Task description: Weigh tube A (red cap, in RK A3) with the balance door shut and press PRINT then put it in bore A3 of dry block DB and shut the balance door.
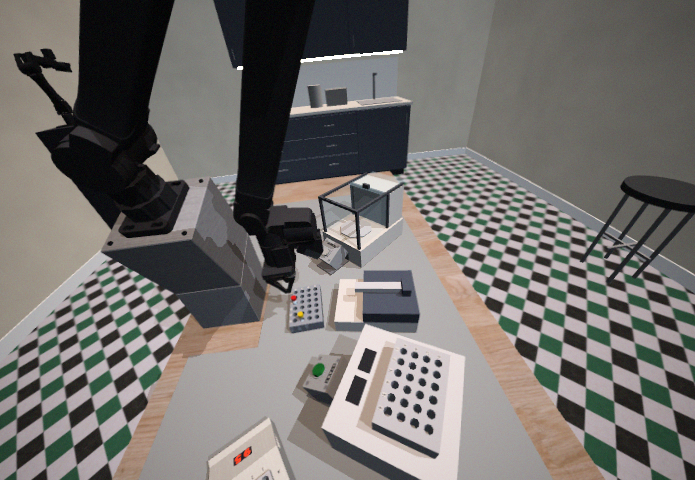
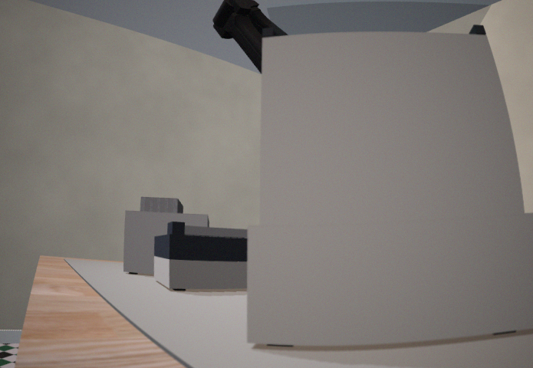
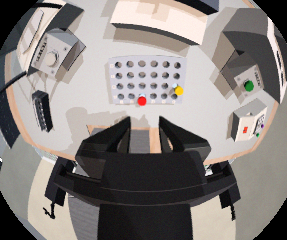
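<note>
Tube A (image 1: 293, 297) (image 3: 142, 101), red cap, stands in the front row, third column of the tube rack (image 1: 306, 326) (image 3: 183, 79). My gripper (image 1: 284, 284) (image 3: 144, 120) is part open and empty, above the bench on the rack's arm-base side; no tube is between the fingers. The balance (image 1: 380, 243) stands beyond; its top door looks slid back, with the black knob at the rear. The pan (image 1: 354, 229) looks empty. The white PRINT key (image 3: 53, 58) is on its front. The rightmost station, apparently the dry block (image 1: 252, 440) (image 3: 240, 126), has a red display; its bores are hidden.
A yellow-capped tube (image 1: 300, 314) (image 3: 179, 90) stands in the rack. The spectrophotometer (image 1: 390, 308) (image 3: 158, 25) is behind the rack. The mixer (image 1: 451, 384), with a green button (image 1: 318, 370) (image 3: 249, 86), stands further right. The black magnet block (image 3: 42, 111) is at left.
</note>
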Robot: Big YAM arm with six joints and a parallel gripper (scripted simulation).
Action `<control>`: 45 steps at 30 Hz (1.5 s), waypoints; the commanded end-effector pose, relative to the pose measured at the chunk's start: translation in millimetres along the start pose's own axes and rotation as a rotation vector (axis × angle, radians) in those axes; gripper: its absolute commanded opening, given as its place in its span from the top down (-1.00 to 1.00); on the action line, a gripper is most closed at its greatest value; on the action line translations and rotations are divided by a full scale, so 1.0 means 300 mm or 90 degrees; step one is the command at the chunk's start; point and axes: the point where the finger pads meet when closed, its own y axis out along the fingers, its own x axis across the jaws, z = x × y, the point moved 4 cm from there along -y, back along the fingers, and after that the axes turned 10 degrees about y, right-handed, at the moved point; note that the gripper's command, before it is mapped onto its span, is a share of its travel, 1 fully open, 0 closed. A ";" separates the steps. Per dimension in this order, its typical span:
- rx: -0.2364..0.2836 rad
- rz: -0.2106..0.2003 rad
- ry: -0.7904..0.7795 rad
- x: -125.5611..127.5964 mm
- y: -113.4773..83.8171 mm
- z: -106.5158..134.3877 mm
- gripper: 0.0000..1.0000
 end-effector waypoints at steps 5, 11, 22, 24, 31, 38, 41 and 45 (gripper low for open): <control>-0.004 -0.002 -0.007 0.019 -0.003 -0.012 0.28; -0.008 -0.002 -0.008 0.020 -0.003 -0.018 0.28; 0.001 -0.001 -0.006 0.008 -0.008 0.008 0.28; 0.001 -0.001 -0.006 0.008 -0.008 0.008 0.28; -0.002 -0.001 -0.003 0.007 0.044 -0.006 0.28; -0.002 -0.001 -0.003 0.007 0.071 -0.006 0.28; -0.002 -0.001 -0.003 0.007 0.088 -0.005 0.28; -0.002 -0.001 -0.003 0.007 0.110 -0.005 0.28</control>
